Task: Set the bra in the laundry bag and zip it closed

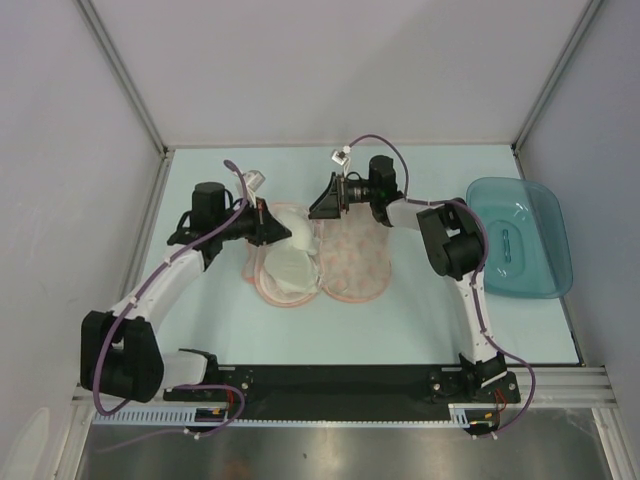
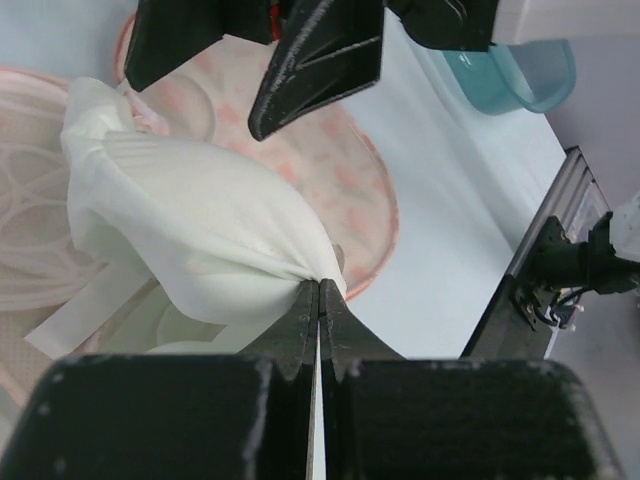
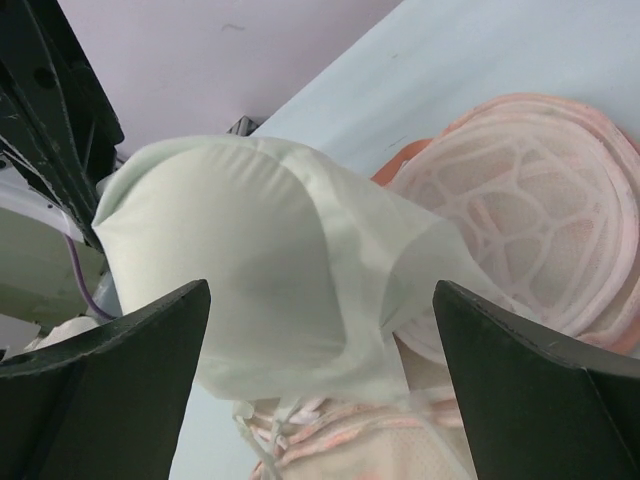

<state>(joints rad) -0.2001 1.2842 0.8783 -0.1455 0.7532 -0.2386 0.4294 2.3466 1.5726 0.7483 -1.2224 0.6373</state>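
Observation:
The peach-pink laundry bag (image 1: 355, 262) lies open on the table's middle, both lobes spread; its mesh lining shows in the right wrist view (image 3: 530, 230). The white bra (image 1: 292, 262) lies partly on the left lobe, one cup lifted. My left gripper (image 1: 266, 222) is shut on the bra's edge (image 2: 200, 230) and holds that cup above the bag (image 2: 340, 170). My right gripper (image 1: 327, 203) is open, its jaws wide apart and facing the lifted cup (image 3: 240, 270), with nothing between them held.
A translucent teal plastic tray (image 1: 520, 236) stands at the table's right edge, also in the left wrist view (image 2: 520, 75). The black base rail (image 1: 340, 385) runs along the near edge. Walls enclose the table on three sides.

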